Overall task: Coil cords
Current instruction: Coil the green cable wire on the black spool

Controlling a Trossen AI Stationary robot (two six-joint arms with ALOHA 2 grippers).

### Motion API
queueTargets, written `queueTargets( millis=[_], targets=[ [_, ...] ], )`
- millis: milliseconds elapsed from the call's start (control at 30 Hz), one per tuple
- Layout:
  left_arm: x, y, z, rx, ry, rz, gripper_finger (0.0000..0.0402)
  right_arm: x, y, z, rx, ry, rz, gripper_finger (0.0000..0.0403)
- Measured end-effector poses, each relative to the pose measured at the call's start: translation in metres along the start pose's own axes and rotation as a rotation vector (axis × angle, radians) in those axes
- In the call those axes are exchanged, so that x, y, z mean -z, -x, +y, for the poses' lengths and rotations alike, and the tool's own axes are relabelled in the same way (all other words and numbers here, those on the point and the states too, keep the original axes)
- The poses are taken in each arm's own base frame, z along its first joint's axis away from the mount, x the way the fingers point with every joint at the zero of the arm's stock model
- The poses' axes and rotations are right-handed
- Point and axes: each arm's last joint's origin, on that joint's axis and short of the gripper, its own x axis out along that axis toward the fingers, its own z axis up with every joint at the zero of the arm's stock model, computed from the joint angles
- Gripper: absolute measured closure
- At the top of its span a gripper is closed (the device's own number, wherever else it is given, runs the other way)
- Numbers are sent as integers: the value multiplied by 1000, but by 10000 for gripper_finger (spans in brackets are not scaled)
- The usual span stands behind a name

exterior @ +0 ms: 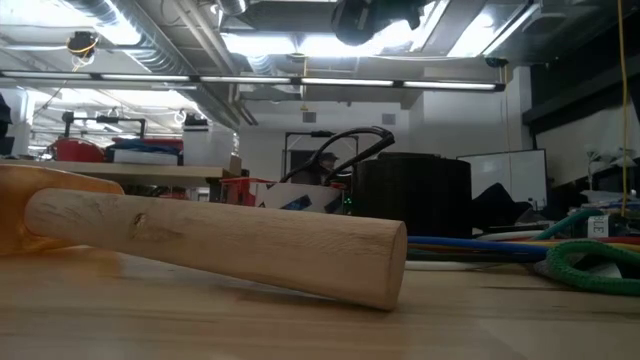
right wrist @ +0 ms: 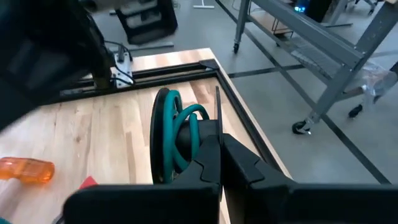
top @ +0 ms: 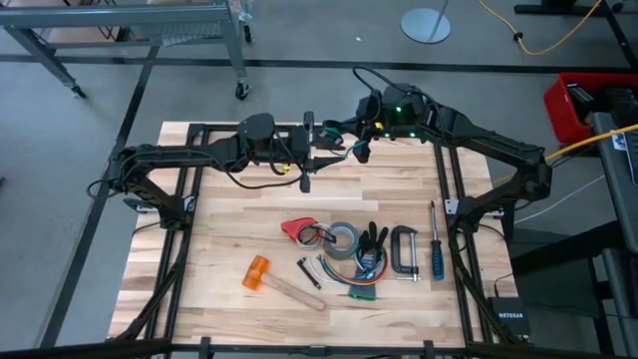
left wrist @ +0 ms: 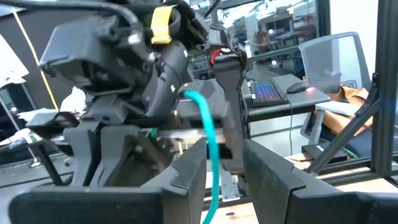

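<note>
Pale wooden planks make up the tabletop (top: pixel 229 249), and its near half carries a row of idle tools: an orange-headed hammer (top: pixel 274 281) with its wooden handle, a roll of grey tape (top: pixel 344 239), a metal C-clamp (top: pixel 404 251), a blue-handled screwdriver (top: pixel 436 249), a red clip (top: pixel 296 228) and a short bundle of multi-coloured wires (top: pixel 361 287). None of these is being touched.

Farther back, both arms meet above the far edge of the tabletop. The right gripper (right wrist: pixel 219 140) has its fingers pressed together, clamped on the teal-and-dark cord (right wrist: pixel 180 134), which already hangs there as several stacked loops, lifted clear of the wood. The left gripper (left wrist: pixel 224 155) faces it from just beside; its fingers stand partly apart with a straight teal length of the same cord (left wrist: pixel 208 140) running between them. Whether they pinch it or merely guide it I cannot tell.

Judging by the loops, coiling is well under way. What seems left is to wind in the remaining free length that passes through the left fingers, and then to set the finished coil down.

Beyond the tabletop lie grey floor, a wheeled metal cart (top: pixel 150 30) and a yellow cable (top: pixel 538 40).
</note>
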Motion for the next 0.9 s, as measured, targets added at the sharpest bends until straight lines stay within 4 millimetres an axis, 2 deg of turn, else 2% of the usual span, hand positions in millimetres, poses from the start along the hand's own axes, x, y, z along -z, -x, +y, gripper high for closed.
queueTargets(
  millis=[633, 733, 900],
  targets=[
    [1, 0, 1, -3, 23, 4, 305, -6, -11, 5, -32, 25, -78, 402],
    [1, 0, 1, -10, 27, 6, 324, -6, -11, 5, -32, 25, -77, 402],
    [1, 0, 2, -39, 3, 10, 385, -6, -11, 5, -33, 25, -77, 402]
  ],
)
